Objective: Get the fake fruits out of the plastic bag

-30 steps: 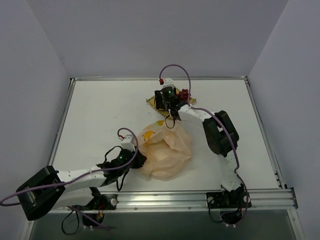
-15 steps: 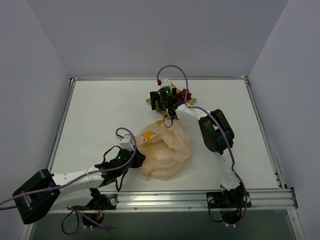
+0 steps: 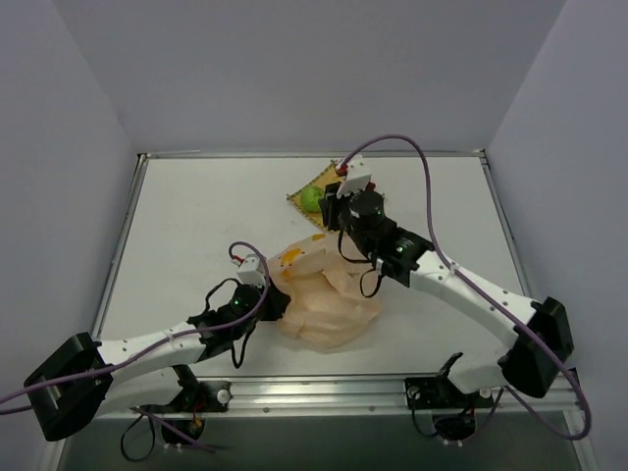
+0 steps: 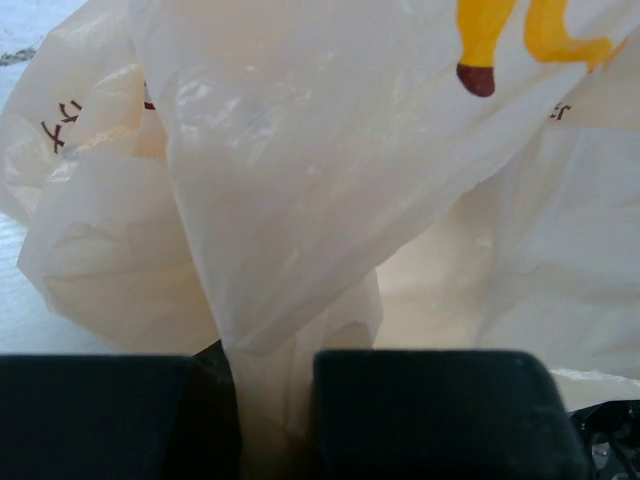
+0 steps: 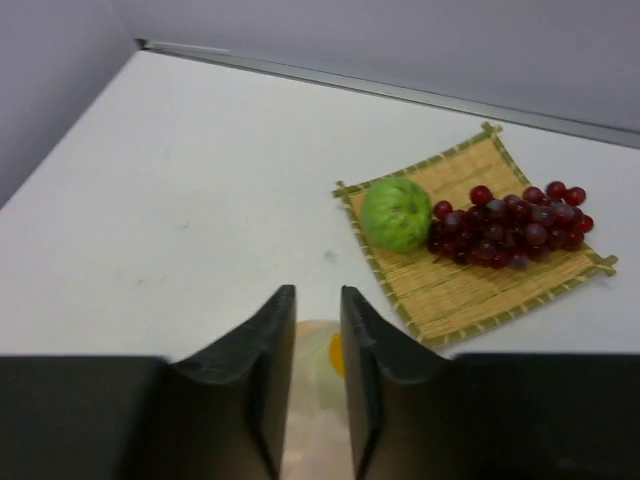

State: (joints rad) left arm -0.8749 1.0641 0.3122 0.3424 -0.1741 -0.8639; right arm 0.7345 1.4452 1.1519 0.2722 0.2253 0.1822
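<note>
- Fingers (image 4: 430, 410) of the left gripper (image 4: 275, 395) are pressed together on a fold of the plastic bag (image 4: 300, 180). I see the film rising from between them.
- Right gripper (image 5: 315, 380): its fingers (image 5: 265, 370) stand a narrow slit apart with nothing clamped between them. It hangs over the bag's far edge, tips aimed toward the far side.
- Plastic bag: pale, translucent and crumpled, lying on the white table (image 3: 196, 226) near the middle, closer to the near edge. A printed yellow figure (image 4: 500, 40) shows on the film.
- Bamboo mat (image 5: 470, 285): flat on the table, just beyond the bag.
- Round green fruit (image 5: 397, 213): out of the bag, resting on the left part of the mat.
- Dark red grape bunch (image 5: 510, 225): on the mat, touching the right side of the green fruit.
- Bag contents: I cannot tell, since the folded film hides the inside.
</note>
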